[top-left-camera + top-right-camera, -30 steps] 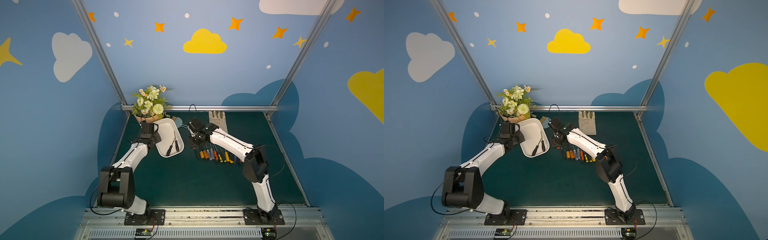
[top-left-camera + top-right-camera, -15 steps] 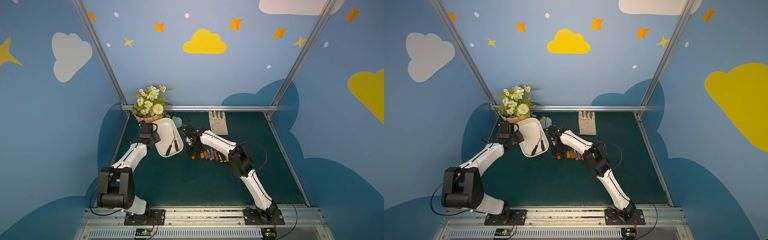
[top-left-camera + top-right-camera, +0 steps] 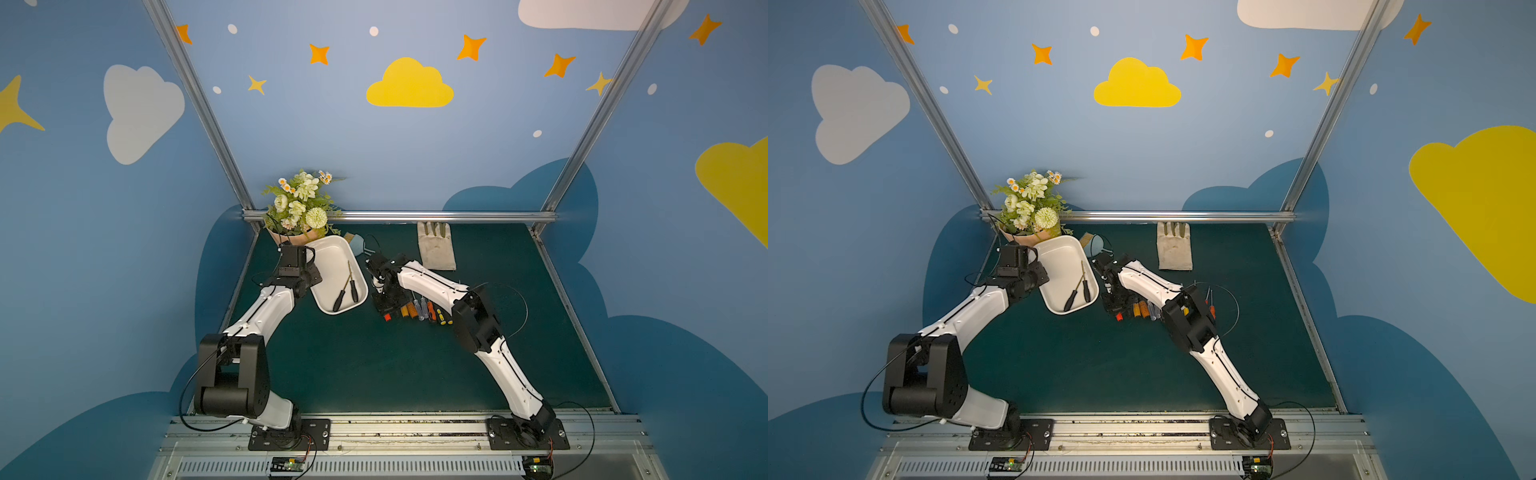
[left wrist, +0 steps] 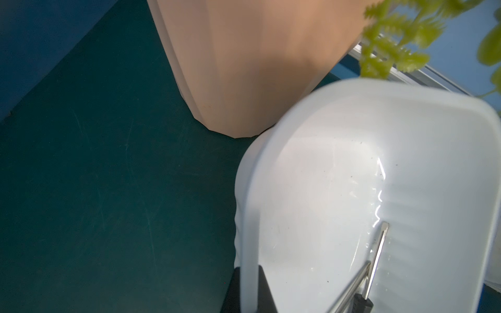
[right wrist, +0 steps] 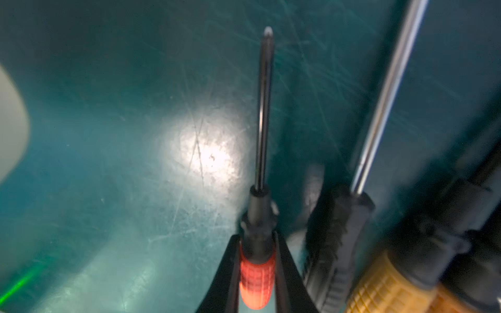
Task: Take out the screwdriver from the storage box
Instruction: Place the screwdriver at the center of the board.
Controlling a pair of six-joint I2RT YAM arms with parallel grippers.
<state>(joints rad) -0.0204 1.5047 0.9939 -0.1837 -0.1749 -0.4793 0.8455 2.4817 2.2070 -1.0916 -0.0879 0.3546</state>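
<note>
The right gripper (image 5: 256, 239) is pinching a red-handled steel screwdriver (image 5: 257, 273) above the dark green mat (image 5: 108, 135), just beside the white rounded plastic storage box (image 3: 328, 249). The left gripper (image 4: 248, 273) is clamping its rim, and two black-handled screwdrivers (image 3: 354, 291) are lying inside.

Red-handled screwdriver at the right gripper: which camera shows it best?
Right wrist: red-handled screwdriver, handle to tip, in the right gripper. Both top views catch only its red handle end. Left wrist view misses it.
</note>
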